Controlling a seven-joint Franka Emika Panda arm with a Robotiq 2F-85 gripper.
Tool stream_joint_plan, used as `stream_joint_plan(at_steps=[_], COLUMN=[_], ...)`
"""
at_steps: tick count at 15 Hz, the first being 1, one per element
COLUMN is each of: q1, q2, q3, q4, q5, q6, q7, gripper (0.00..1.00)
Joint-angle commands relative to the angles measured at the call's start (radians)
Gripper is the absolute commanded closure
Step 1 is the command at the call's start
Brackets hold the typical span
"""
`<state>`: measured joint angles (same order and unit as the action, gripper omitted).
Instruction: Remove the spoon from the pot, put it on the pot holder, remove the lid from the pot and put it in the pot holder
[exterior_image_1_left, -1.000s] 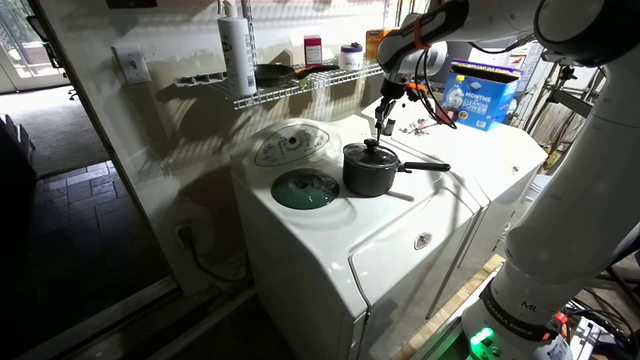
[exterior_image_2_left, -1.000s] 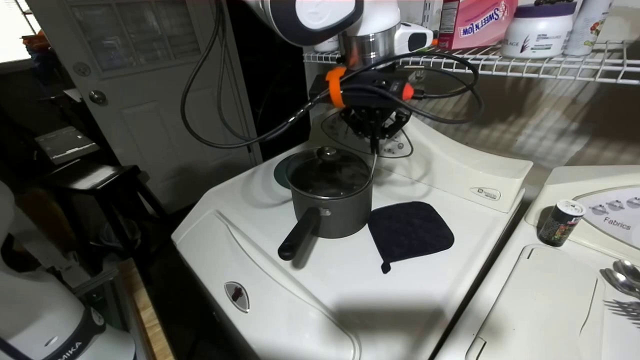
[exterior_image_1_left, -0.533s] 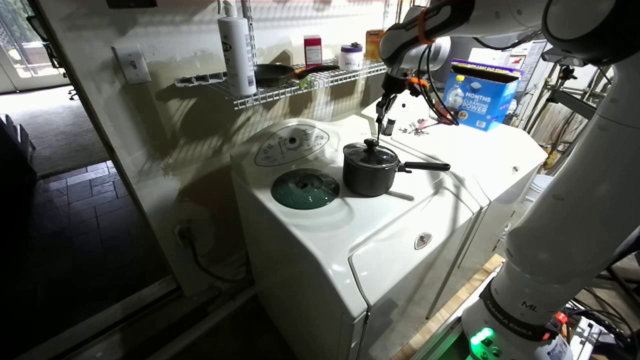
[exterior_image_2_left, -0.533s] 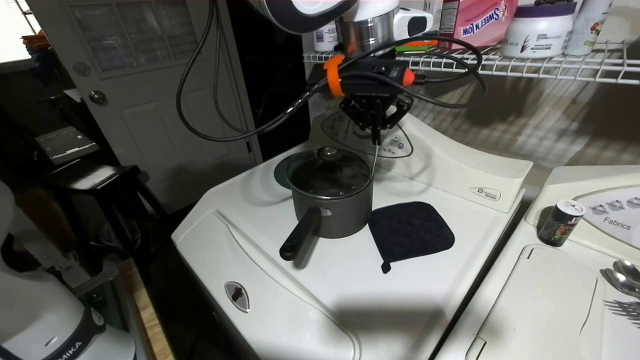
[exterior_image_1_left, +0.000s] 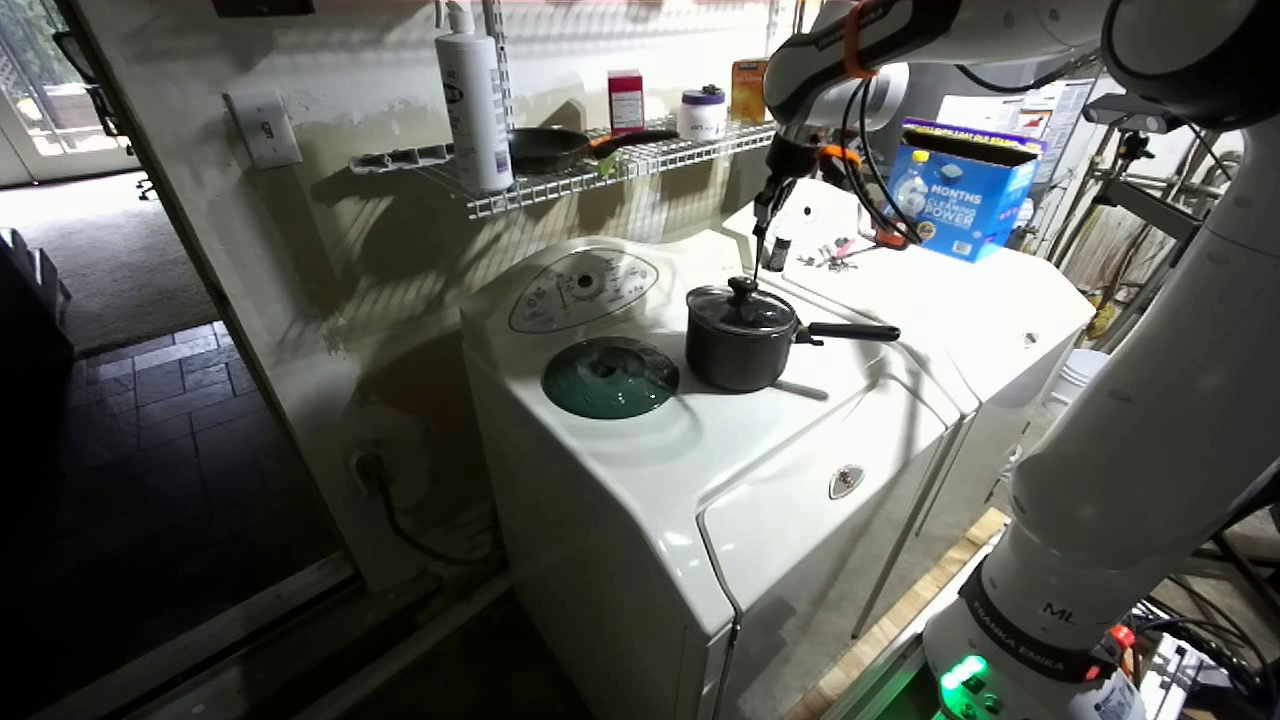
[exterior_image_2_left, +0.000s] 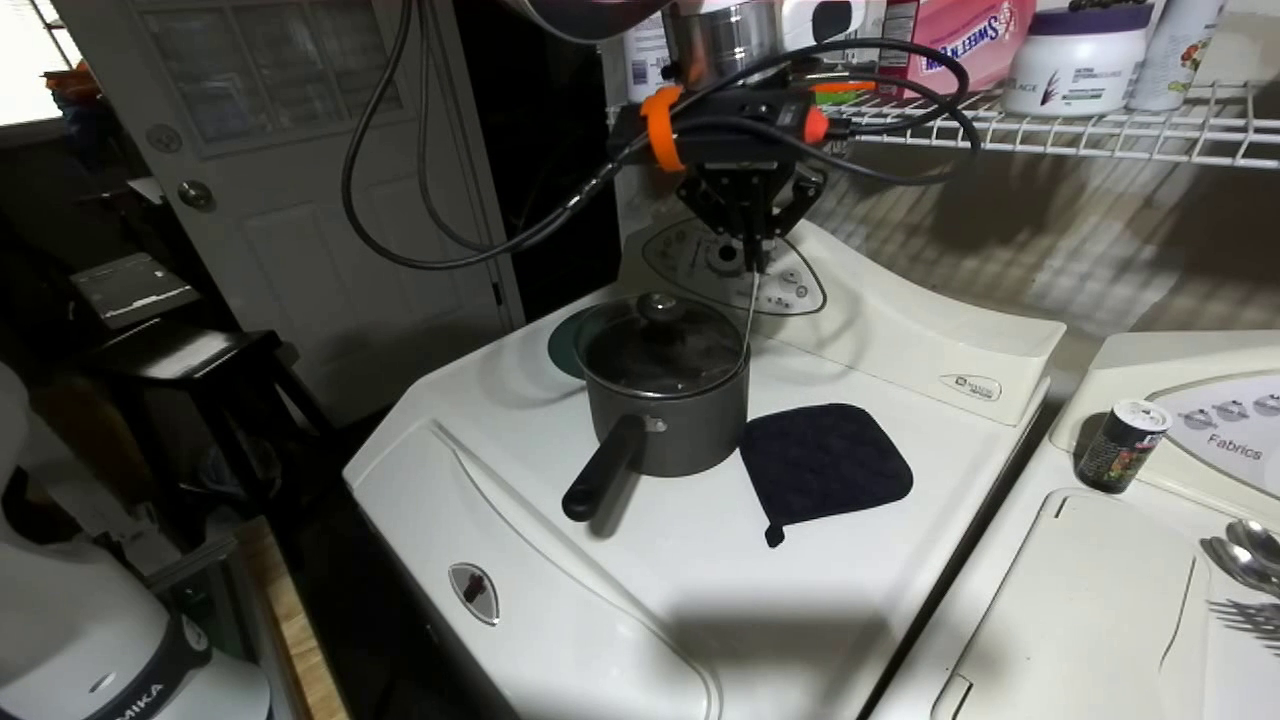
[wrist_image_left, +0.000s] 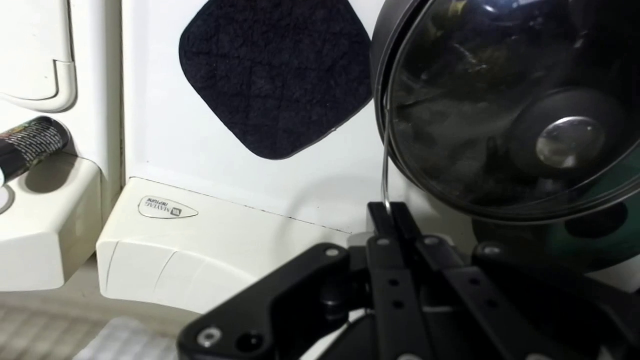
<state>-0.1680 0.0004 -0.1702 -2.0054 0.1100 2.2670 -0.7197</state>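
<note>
The dark grey pot (exterior_image_2_left: 675, 440) stands on the white machine top in both exterior views, its glass lid (exterior_image_2_left: 655, 345) on it. My gripper (exterior_image_2_left: 755, 262) is above the pot's rim, shut on the thin metal handle of the spoon (exterior_image_2_left: 751, 310). In the wrist view, the gripper (wrist_image_left: 390, 212) pinches the handle's end, and the spoon (wrist_image_left: 385, 172) runs down between lid (wrist_image_left: 465, 75) and rim. The spoon's lower end is hidden in the pot. The black square pot holder (exterior_image_2_left: 830, 460) lies flat beside the pot, also in the wrist view (wrist_image_left: 280, 75).
A green disc (exterior_image_1_left: 605, 380) lies on the machine on the pot's far side from the pot holder. A wire shelf (exterior_image_2_left: 1000, 135) with a jar and boxes is at the wall. A dark can (exterior_image_2_left: 1122, 450), spoons and forks (exterior_image_2_left: 1245, 615) are on the neighbouring machine.
My gripper has risen steadily with the spoon's handle, and more of the handle shows above the rim. The pot and pot holder have shifted very slightly. The lid remains on the pot.
</note>
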Motion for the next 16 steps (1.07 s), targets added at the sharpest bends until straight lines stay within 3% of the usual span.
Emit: stream_joint_plan(at_steps=[1,16], q1=[-0.001,0.002], q2=[-0.008,-0.027], q3=[-0.001,-0.004], q4=[0.019,0.032], q5=[-0.027,-0.057], q6=[-0.010,-0.004], q7=[-0.008,0.005], gripper=[0.99,0.99])
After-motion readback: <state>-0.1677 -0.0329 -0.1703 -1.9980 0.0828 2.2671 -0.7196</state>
